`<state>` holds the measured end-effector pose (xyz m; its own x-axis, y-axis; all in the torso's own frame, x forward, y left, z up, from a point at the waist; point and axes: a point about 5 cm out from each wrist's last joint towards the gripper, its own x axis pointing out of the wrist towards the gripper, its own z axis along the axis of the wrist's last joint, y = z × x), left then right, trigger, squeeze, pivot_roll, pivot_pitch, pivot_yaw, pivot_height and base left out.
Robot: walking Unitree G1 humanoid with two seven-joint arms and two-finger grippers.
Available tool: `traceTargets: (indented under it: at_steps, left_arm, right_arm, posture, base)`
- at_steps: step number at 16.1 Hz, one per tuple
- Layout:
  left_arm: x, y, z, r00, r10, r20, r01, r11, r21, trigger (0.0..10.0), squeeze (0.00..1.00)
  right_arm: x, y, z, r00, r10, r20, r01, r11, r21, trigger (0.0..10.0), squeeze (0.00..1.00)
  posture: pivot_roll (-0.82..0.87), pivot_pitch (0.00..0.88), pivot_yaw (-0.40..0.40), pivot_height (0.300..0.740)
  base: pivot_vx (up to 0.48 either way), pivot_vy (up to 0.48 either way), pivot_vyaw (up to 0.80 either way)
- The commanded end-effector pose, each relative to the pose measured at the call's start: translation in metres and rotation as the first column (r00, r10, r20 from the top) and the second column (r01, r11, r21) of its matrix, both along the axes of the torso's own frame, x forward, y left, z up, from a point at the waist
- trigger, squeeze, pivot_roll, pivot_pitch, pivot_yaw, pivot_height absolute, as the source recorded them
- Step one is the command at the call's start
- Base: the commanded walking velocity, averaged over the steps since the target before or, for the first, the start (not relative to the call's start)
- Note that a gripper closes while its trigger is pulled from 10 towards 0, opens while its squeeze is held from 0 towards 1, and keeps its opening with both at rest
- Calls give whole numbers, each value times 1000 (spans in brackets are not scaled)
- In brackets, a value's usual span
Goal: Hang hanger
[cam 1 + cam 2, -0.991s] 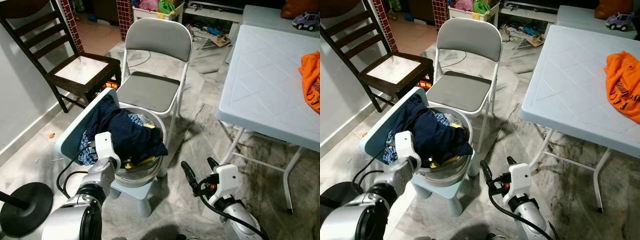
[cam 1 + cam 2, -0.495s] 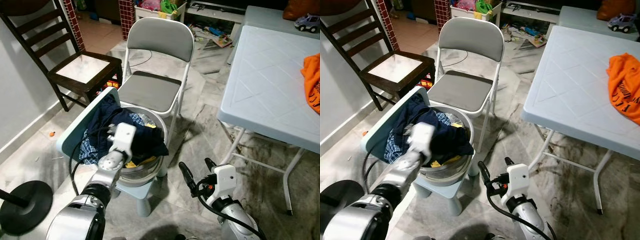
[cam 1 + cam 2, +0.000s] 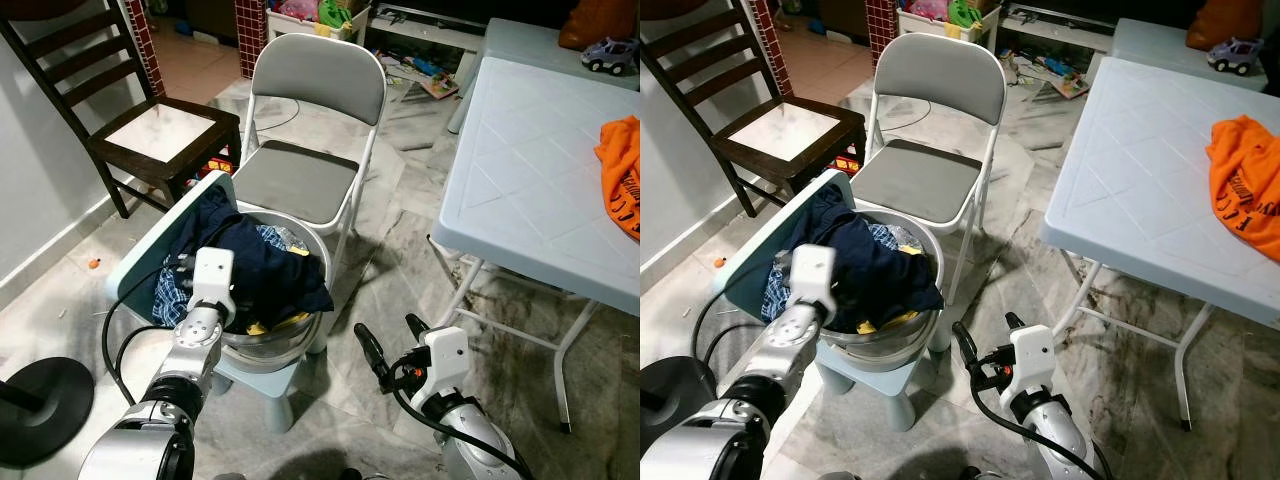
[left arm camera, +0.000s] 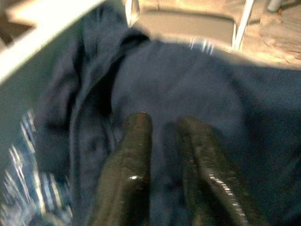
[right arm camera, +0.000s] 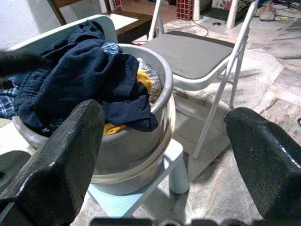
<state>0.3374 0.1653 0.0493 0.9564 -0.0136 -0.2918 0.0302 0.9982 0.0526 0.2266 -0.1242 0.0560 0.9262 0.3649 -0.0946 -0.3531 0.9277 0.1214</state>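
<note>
Left gripper [image 4: 162, 155] just above the navy garment [image 3: 262, 262] heaped in the basin [image 3: 322, 262], fingers nearly together — no hanger could be made out. Digging slowly under the cloth seemed wise; right gripper [image 3: 392, 345] hung spread.

left gripper [image 3: 185, 268] over laundry basin [image 3: 318, 262]

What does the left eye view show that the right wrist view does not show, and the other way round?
Left eye view alone: the pale blue plastic folding table, the orange garment lying on it, and a round black stand base on the floor.

Right wrist view alone: the right gripper seen close, its black fingers wide apart.

Both: the grey basin piled with dark navy clothes, standing on a small light blue stool, and the grey folding chair behind it.
</note>
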Motion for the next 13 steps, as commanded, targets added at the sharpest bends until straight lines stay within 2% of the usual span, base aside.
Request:
traceTargets:
  at_steps: [1,4,6,8,10,11,13]
  left_arm:
    - [-7,-3,-13,996,2,-87,-8,998,-70,10000,1000]
    - [-8,-7,-15,995,5,-103,-15,995,-94,10000,1000]
    - [-8,-14,-16,992,-50,-117,39,995,-93,10000,1000]
    - [-10,-12,-16,992,-84,-90,80,995,-52,10000,1000]
    - [-16,-10,-13,985,-171,16,169,983,76,10000,1000]
    - [-19,-8,-15,984,-175,17,173,981,89,10000,1000]
    - [-26,1,-26,995,-92,-48,96,992,80,10000,1000]
  right_arm:
    - [0,0,0,1000,12,-4,-12,1000,-3,10000,0]
    - [1,2,1,1000,18,-2,-18,1000,0,10000,0]
    - [-1,2,0,1000,18,-5,-18,1000,-3,10000,0]
    - [-2,1,-1,1000,17,-7,-17,1000,-7,10000,0]
    - [-3,-1,0,1000,6,-6,-6,1000,-9,10000,0]
    - [-3,-1,0,1000,6,-6,-6,1000,-8,10000,0]
    - [-4,1,-1,1000,10,-10,-10,1000,-7,10000,0]
  posture:
    - [162,117,-89,740]
    - [161,116,-84,740]
    - [159,115,-84,740]
    - [149,112,-78,740]
    - [145,112,-75,740]
    - [144,113,-76,740]
    - [152,117,-79,740]
  base:
    - [0,0,0]
    - [0,0,0]
    - [0,0,0]
    - [0,0,0]
    - [0,0,0]
    - [0,0,0]
    - [0,0,0]
